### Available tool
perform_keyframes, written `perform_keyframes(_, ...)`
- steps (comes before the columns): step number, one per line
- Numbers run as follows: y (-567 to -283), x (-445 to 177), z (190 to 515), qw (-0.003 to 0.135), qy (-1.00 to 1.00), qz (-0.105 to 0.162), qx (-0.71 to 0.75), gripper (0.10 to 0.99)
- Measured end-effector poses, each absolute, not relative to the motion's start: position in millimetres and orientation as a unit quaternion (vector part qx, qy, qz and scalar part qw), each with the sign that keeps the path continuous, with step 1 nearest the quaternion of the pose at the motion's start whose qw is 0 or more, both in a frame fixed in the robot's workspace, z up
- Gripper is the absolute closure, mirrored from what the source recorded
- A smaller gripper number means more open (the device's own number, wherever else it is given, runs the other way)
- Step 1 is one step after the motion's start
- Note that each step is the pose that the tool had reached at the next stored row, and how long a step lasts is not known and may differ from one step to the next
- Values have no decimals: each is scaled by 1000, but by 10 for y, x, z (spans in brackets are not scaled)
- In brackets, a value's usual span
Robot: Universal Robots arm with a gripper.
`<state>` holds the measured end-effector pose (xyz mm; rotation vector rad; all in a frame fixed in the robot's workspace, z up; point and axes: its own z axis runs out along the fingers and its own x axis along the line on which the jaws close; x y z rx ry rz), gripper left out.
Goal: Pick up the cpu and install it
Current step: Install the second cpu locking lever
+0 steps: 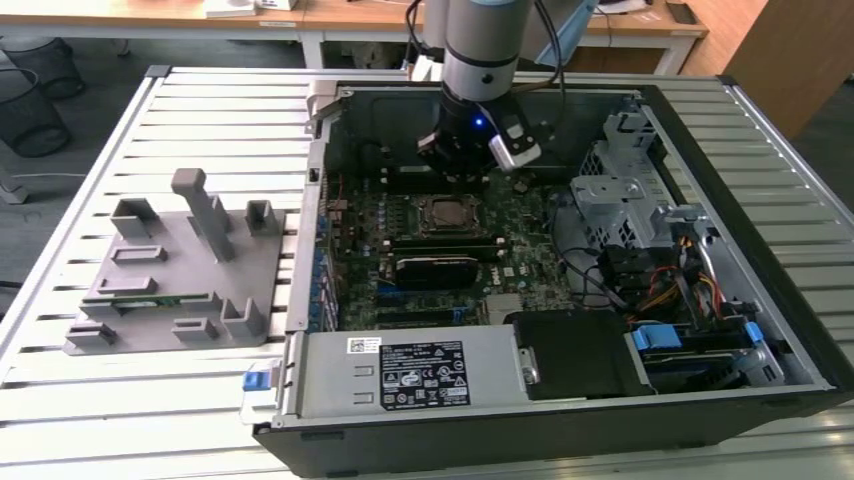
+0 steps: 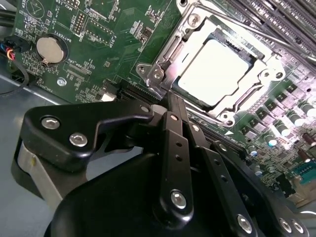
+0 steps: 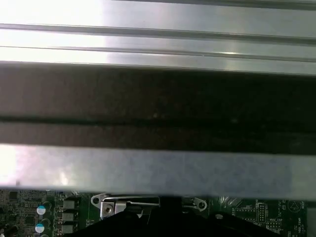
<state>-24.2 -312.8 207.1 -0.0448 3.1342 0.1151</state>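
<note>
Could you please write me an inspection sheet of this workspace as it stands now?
Surface: slatted metal table carrying an open computer case.
Job's things: cpu lies in the socket on the motherboard, silver top up.
Clutter: grey fixture on the exterior view's left, holding a green memory stick.
Grippers: gripper shut, holding nothing, beside the socket.
Cables: coloured wire bundle inside the case, on the exterior view's right.
Surroundings: wire bins and desks beyond the table.
</note>
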Motion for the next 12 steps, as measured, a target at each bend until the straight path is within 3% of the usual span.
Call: perform_keyframes(12,-3193,-228,2071,2,999,37,-14,980)
